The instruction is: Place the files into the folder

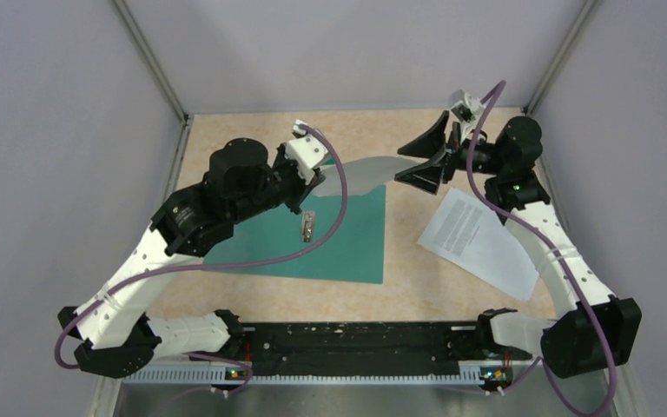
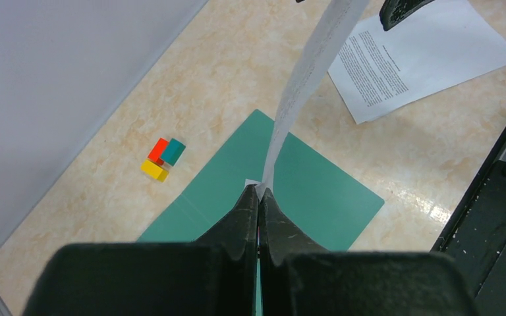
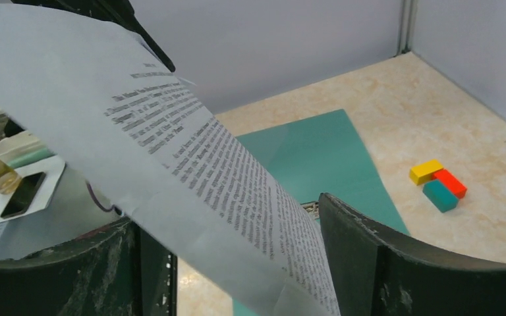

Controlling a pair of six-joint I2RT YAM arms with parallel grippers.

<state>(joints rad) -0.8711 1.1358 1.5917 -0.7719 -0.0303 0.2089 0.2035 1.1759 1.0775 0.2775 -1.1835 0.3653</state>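
My left gripper [image 1: 320,175] is shut on the corner of a white printed sheet [image 1: 369,174] and holds it up above the open teal folder [image 1: 339,239]. In the left wrist view the fingertips [image 2: 259,192] pinch that sheet [image 2: 306,72], which rises towards my right gripper. My right gripper [image 1: 418,161] is open, its jaws standing either side of the sheet's far end [image 3: 211,178] without closing on it. A second printed sheet [image 1: 479,241] lies flat on the table right of the folder. The folder's metal clip [image 1: 310,225] shows on its inner spine.
Small red, yellow and teal blocks [image 2: 163,158] lie together on the table beyond the folder; they also show in the right wrist view [image 3: 439,184]. Grey walls close the back and sides. A black rail [image 1: 356,343] runs along the near edge.
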